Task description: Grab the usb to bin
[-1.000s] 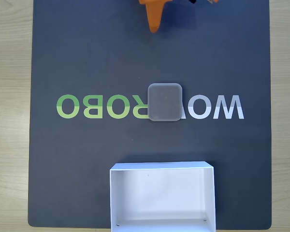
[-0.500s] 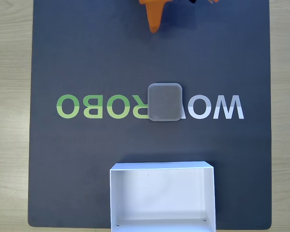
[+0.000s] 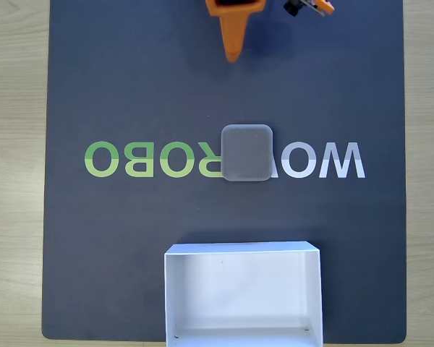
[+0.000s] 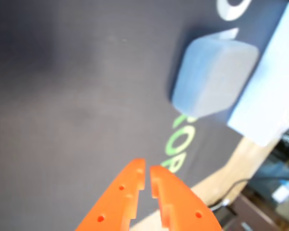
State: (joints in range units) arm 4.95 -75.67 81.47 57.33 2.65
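- The orange gripper (image 4: 147,169) points down at bare dark mat (image 3: 130,87) — its two fingers nearly together with a thin slit between them, nothing held.
- In the fixed view the gripper (image 3: 233,54) sits at the top edge, well apart from the usb (image 3: 247,153).
- The usb (image 4: 214,77) lies flat on the mat's lettering (image 3: 116,159).
- The bin (image 3: 242,253) stands open at the mat's bottom edge — apart from the usb.

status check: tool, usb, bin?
Tool shut, empty, at the mat's far edge. Usb untouched mid-mat on the lettering. Bin empty. Path between looks clear.
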